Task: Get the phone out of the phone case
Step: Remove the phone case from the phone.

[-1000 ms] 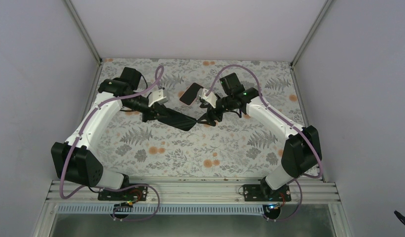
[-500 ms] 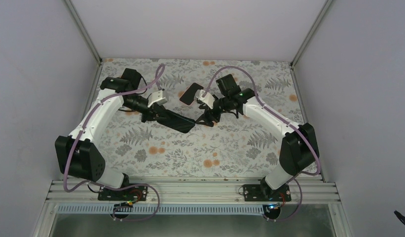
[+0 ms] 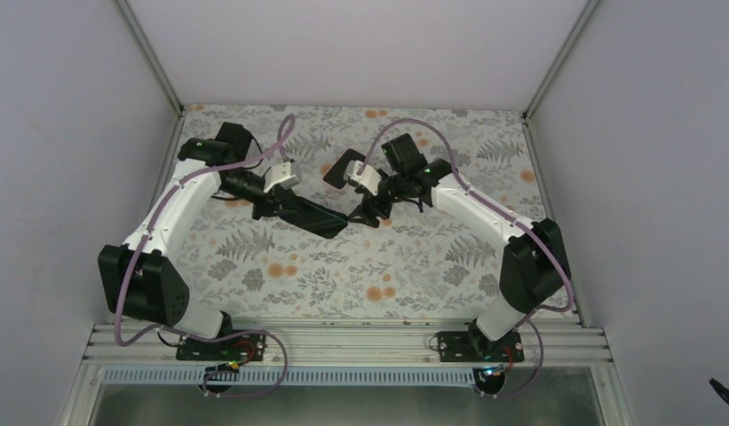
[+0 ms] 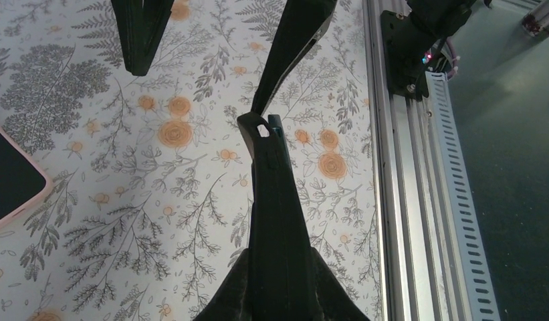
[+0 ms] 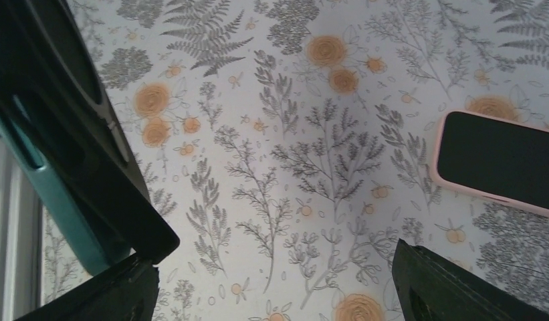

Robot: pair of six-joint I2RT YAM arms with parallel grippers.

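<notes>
From above, the phone lies on the table just beyond the right gripper, not held, so I judge removal already done. Left wrist: the left gripper clamps one dark teal-edged slab; the phone sits far left. Right wrist: fingers spread wide, with one bare phone ahead-right.
</notes>
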